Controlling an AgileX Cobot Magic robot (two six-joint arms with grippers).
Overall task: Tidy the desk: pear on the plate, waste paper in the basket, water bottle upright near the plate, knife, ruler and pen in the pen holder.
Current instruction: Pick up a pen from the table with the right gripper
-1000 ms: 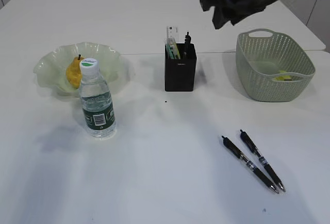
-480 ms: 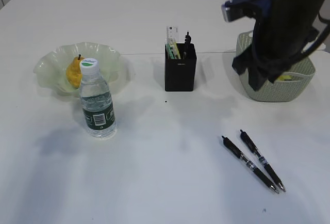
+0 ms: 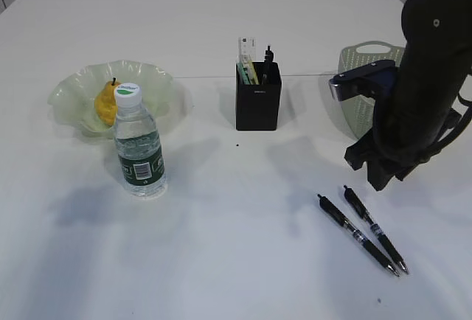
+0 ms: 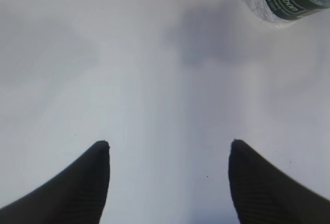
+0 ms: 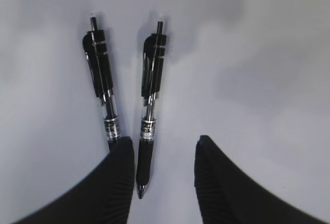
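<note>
Descending from above the basket (image 3: 361, 77), the right pincer (image 3: 377, 178) now hangs partly open and empty just above two pens (image 3: 365, 229) lying side by side on the worktop (image 3: 236, 261). Straddling one pen only, clear of its neighbour, seems advisable. Left pincer (image 4: 167, 152): wide, empty. Farther back: upright water bottle (image 3: 139, 143), pen holder (image 3: 258, 102), pear (image 3: 105, 102) on the plate (image 3: 70, 91).
</note>
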